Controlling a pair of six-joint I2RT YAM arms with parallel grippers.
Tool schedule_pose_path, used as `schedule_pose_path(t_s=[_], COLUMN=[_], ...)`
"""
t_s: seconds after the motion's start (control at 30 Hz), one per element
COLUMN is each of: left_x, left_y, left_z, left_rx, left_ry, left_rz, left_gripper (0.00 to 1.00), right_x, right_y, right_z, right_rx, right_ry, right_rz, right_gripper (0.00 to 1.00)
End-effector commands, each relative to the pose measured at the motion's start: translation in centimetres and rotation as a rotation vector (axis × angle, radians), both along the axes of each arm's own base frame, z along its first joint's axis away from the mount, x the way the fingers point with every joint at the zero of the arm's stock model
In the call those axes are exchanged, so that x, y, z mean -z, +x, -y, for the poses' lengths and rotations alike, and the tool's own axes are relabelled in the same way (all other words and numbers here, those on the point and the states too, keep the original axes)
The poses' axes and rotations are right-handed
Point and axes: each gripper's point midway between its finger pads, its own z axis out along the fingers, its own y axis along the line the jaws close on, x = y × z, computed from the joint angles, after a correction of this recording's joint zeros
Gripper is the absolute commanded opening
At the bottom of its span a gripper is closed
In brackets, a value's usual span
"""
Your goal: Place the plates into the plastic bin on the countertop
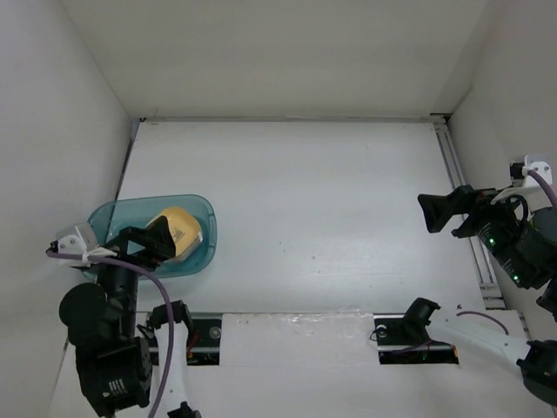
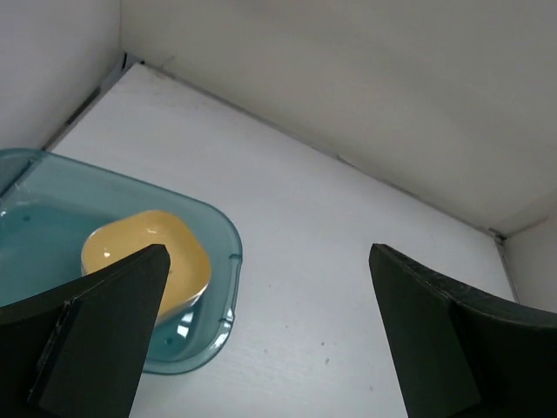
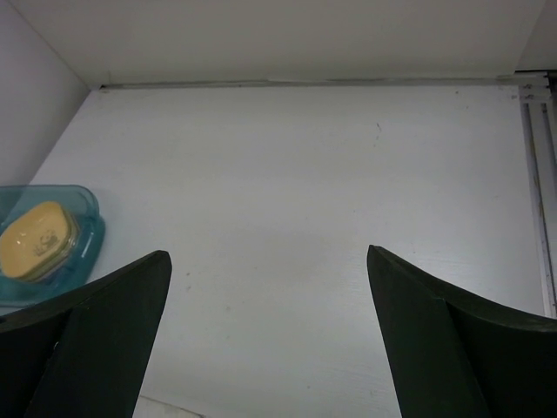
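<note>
At 9 o'clock the left tool (image 2: 268, 252), spread, hovers over the plastic bin (image 1: 202, 207), which holds a yellow-orange plate (image 1: 180, 228). The right tool (image 3: 268, 254), spread, is at 3 o'clock.

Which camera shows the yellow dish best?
The right wrist view: the dish is small but whole, print visible. The left wrist view is closer, but the left pincer covers its edge; from the top it hides part.

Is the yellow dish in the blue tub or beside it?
Inside: the yellow dish lies within the rim of the teal bin.
</note>
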Motion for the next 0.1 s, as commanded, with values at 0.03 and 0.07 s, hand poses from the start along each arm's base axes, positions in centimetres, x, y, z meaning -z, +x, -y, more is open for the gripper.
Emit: schedule_pose_path(t_s=[0.03,0.07], left_x=[-1.59,-1.74], left_y=[-0.15,0.14], left_z=[-0.10,-0.17], left_rx=[0.000,0.000], left_ry=[0.016,0.016], left_rz=[0.049,0.049], left_gripper=[1.00,1.00], right_x=[-1.13,-1.13], right_y=[-1.08,-1.08], right_z=[0.89,0.89], right_rx=[-0.014,-0.014], right_ry=[0.027,0.027], right_rz=[0.025,0.025], right_gripper=[1.00,1.00])
